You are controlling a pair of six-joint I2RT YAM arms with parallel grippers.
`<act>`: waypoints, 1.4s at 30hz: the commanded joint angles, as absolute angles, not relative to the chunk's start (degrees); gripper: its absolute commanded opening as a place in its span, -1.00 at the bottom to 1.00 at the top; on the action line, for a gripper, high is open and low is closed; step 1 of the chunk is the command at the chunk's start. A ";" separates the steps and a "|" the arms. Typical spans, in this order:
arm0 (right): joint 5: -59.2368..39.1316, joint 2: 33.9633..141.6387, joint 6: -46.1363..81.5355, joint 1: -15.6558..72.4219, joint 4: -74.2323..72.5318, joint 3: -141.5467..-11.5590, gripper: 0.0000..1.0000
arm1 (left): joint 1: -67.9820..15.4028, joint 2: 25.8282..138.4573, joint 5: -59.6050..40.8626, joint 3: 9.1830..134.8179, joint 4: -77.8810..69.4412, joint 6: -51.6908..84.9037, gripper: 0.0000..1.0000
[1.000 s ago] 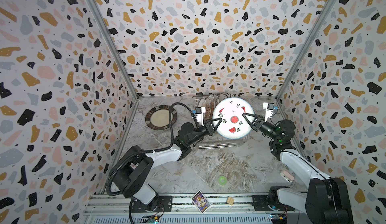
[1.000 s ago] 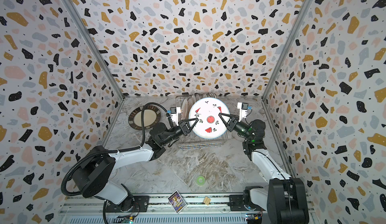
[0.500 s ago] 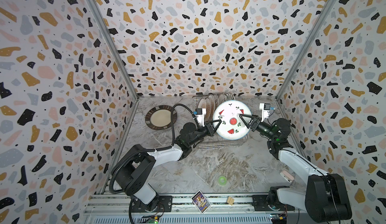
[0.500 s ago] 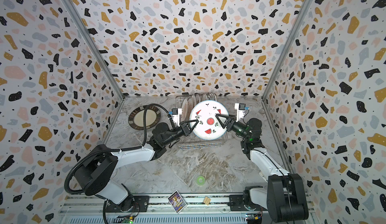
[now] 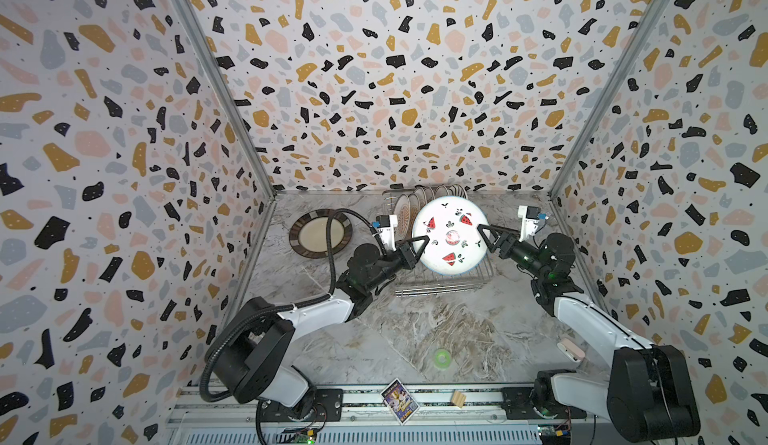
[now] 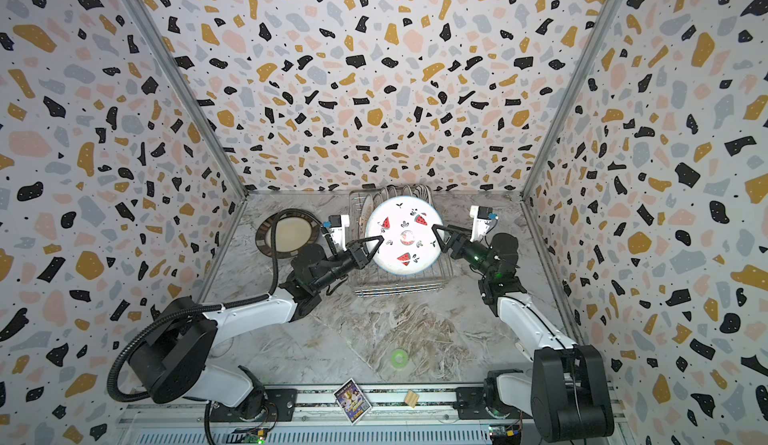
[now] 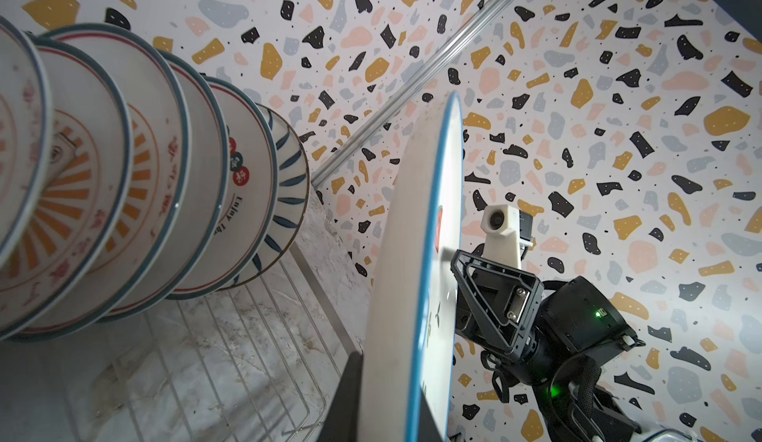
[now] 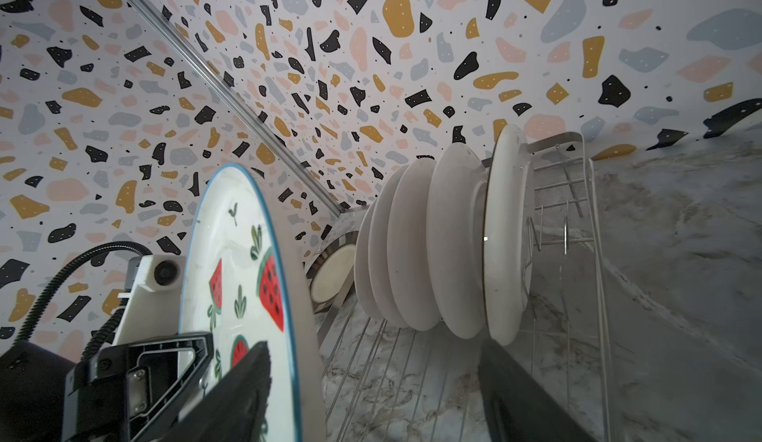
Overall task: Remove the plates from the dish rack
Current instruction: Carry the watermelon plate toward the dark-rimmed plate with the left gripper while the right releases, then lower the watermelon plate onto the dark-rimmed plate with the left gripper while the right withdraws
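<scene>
Here, left end effector point(image 5: 423, 240) pinches watermelon plate point(image 5: 453, 252); right end effector point(image 5: 482, 231) gapes, apparently clear of it.

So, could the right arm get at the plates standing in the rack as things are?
Probably not yet: the watermelon plate, held by the left pincer, sits between the open jaws of the right pincer.

Left arm point(image 5: 320, 316) extended, jaws clamped; right arm point(image 5: 590, 322) extended, jaws spread.

Eight plates point(image 5: 451, 235) (six racked), one dish rack point(image 5: 440, 287)
</scene>
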State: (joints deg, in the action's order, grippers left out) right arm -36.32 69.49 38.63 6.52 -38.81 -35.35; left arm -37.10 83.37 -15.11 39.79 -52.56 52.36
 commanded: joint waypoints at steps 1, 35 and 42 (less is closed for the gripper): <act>-35.26 69.40 37.11 7.33 -37.98 -38.45 0.62 | -35.34 77.75 -14.30 39.23 -62.30 53.00 -1.00; -15.41 79.94 9.63 39.09 -27.30 -58.23 0.98 | -8.18 62.57 -5.06 20.53 -64.38 64.88 -1.00; -14.50 88.91 8.14 43.68 -22.46 -67.08 0.98 | -5.86 64.20 -0.83 18.22 -64.89 69.03 -1.00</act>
